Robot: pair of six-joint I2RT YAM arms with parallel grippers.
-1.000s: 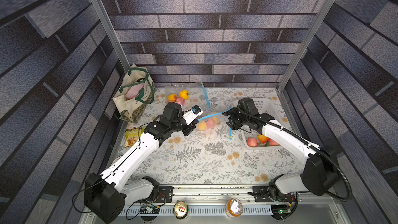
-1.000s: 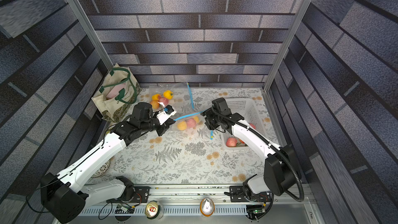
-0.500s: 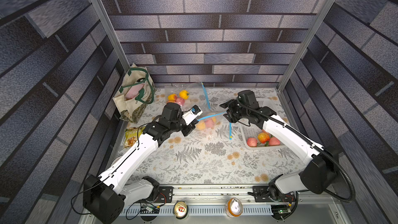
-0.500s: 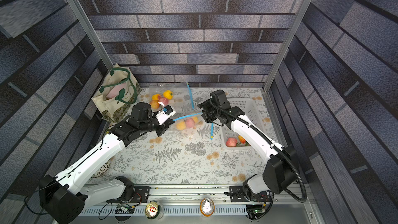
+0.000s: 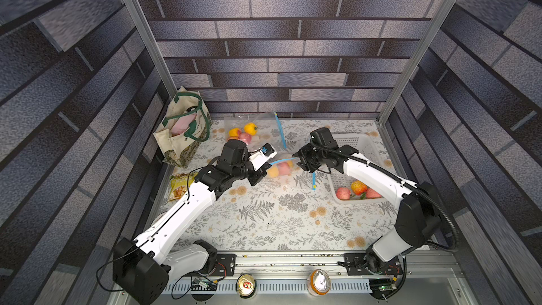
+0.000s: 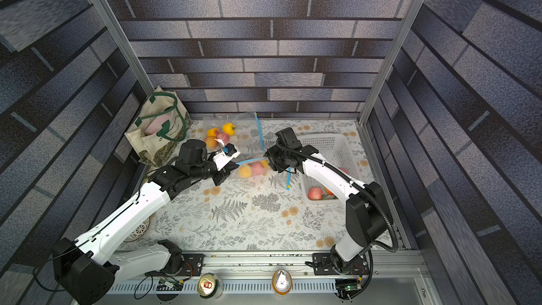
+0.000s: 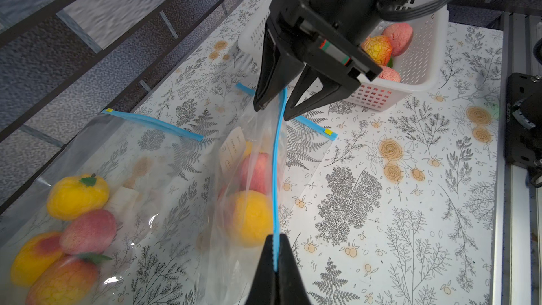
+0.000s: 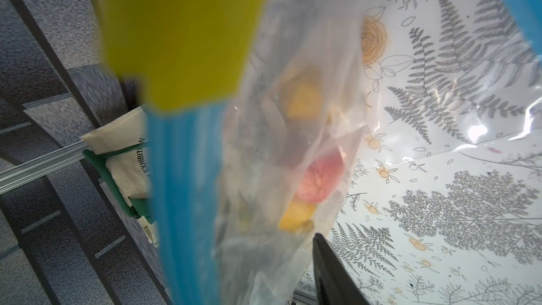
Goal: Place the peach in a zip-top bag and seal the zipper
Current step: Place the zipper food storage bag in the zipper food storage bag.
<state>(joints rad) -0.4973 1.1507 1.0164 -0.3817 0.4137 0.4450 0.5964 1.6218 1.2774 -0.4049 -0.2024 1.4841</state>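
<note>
A clear zip-top bag [image 5: 283,171] hangs lifted between both arms, with a pink-red peach [image 5: 283,168] [image 7: 255,168] and a yellow-orange fruit [image 7: 249,218] inside. My left gripper [image 5: 268,167] [image 7: 275,247] is shut on one end of its blue zipper [image 7: 275,171]. My right gripper [image 5: 296,159] [image 7: 274,110] straddles the zipper's other end, jaws narrowly apart with a gap showing on both sides. In the right wrist view the blurred zipper [image 8: 184,200] and its yellow tab [image 8: 181,33] fill the near field. One finger [image 8: 331,274] shows there and the other is hidden.
A second zip bag [image 5: 249,133] with several fruits lies at the back. An empty bag's zipper [image 5: 313,180] lies on the cloth by the white basket [image 5: 356,148], which holds fruit. A tote bag [image 5: 183,130] and a snack packet [image 5: 179,184] are at the left.
My right gripper has shifted slightly left along the bag's zipper, and its jaws have narrowed. The left gripper has held still on the zipper.
</note>
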